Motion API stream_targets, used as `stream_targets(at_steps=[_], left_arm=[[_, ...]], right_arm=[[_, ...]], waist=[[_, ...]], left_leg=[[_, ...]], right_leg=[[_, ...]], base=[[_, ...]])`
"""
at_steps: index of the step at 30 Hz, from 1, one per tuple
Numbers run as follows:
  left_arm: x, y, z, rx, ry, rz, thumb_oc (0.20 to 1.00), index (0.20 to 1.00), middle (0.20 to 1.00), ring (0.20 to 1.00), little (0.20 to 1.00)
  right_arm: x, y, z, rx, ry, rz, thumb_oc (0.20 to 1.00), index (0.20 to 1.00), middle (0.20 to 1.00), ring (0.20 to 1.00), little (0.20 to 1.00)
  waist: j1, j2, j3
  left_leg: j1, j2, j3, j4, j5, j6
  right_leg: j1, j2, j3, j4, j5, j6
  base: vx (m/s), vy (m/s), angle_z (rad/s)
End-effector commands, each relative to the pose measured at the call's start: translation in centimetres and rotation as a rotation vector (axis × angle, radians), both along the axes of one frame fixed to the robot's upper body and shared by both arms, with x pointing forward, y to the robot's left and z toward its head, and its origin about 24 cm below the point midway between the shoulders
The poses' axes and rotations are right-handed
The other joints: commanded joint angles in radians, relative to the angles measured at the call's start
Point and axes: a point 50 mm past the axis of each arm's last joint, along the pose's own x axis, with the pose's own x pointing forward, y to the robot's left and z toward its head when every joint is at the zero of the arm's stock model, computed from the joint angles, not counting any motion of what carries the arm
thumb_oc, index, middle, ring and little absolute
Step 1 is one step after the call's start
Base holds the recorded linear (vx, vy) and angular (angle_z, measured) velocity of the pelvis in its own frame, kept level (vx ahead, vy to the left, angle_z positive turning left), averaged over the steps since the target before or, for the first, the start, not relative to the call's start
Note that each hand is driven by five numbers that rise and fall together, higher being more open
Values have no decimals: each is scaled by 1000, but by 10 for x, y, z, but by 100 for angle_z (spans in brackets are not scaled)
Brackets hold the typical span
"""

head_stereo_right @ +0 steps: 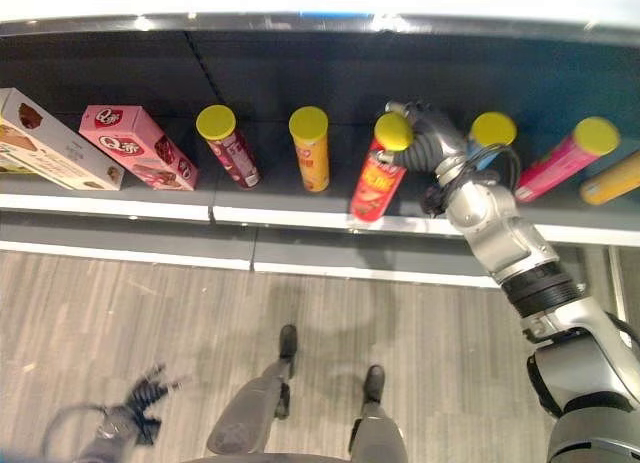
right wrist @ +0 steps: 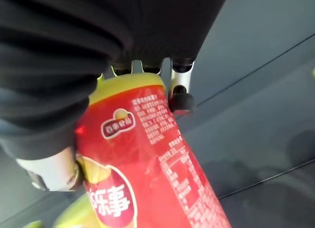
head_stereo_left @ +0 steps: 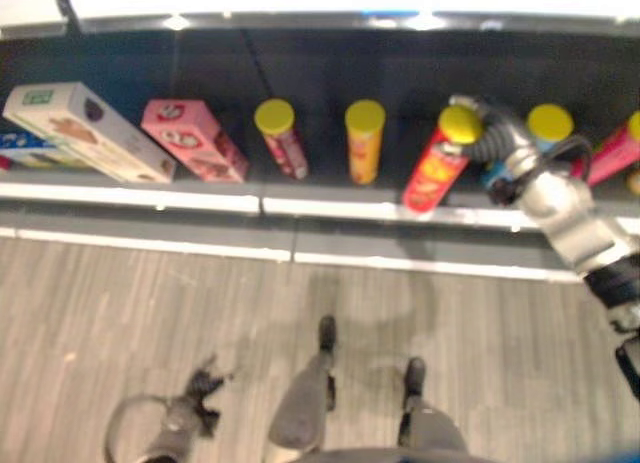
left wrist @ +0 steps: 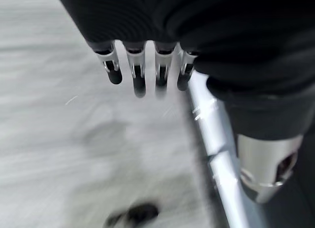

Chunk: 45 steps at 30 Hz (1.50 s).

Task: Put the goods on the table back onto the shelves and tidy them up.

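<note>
A red can with a yellow lid (head_stereo_left: 432, 173) is held upright in my right hand at the dark shelf (head_stereo_left: 330, 198), its base near the white front edge and its top pointing up. My right hand (head_stereo_right: 430, 133) is at the can's top, with fingers (right wrist: 179, 97) curled round the can (right wrist: 147, 169) just under the lid. My left hand (head_stereo_left: 195, 403) hangs low at the lower left over the floor. Its fingers (left wrist: 138, 75) are relaxed and hold nothing.
Along the shelf from the left are a white box (head_stereo_left: 85, 131), a pink box (head_stereo_left: 195, 138), a dark red can (head_stereo_left: 282, 135) and an orange can (head_stereo_left: 364, 140). Right of my hand are a blue can (head_stereo_right: 490, 133), a pink can (head_stereo_right: 565, 158) and an orange can (head_stereo_right: 610, 178).
</note>
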Motion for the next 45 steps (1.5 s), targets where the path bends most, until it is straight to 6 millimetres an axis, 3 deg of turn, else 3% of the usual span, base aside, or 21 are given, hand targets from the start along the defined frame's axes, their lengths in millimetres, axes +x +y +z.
stream_targets(at_steps=[1, 7, 14, 28, 31, 45], left_arm=[[9, 16, 8, 32, -13, 39, 1000, 1000, 1000, 1000, 1000], [17, -1, 4, -12, -42, 39, 1000, 1000, 1000, 1000, 1000], [21, -10, 2, -28, -50, 39, 1000, 1000, 1000, 1000, 1000], [25, -25, -2, -63, -68, 35, 1000, 1000, 1000, 1000, 1000], [34, -26, 3, -67, -94, 33, 1000, 1000, 1000, 1000, 1000], [41, -34, 3, -70, -108, 35, 1000, 1000, 1000, 1000, 1000]], right_arm=[[-3, 1, 58, -1, -260, -35, 200, 200, 200, 200, 200], [4, -7, 78, -26, -354, -146, 200, 200, 200, 200, 200], [7, -7, 80, -50, -382, -177, 200, 200, 200, 200, 200], [9, -3, 68, -30, -371, -178, 200, 200, 200, 200, 200], [9, 1, 63, -20, -362, -164, 200, 200, 200, 200, 200], [10, 14, 47, 27, -342, -121, 200, 200, 200, 200, 200]], waist=[[12, -38, 18], [22, -4, 47], [26, 4, 50], [41, 20, 50], [36, 22, 52], [26, 24, 54]], left_leg=[[2, 72, -30, 166, -217, -97], [-42, 59, -39, 149, -191, -103], [-54, 53, -38, 134, -186, -104], [-69, 39, -41, 142, -192, -101], [-71, 38, -40, 140, -190, -102], [-74, 38, -34, 144, -190, -102]], right_leg=[[-69, -66, 59, 89, -3, 83], [-118, -71, 53, 104, -2, 82], [-123, -77, 52, 94, 3, 86], [-116, -89, 47, 83, 3, 91], [-117, -91, 47, 83, 3, 91], [-125, -93, 45, 88, -4, 90]], base=[[-42, 27, 6], [-1, 11, 2], [27, 17, 4], [11, 3, 0], [0, 0, 0], [0, 0, 0]])
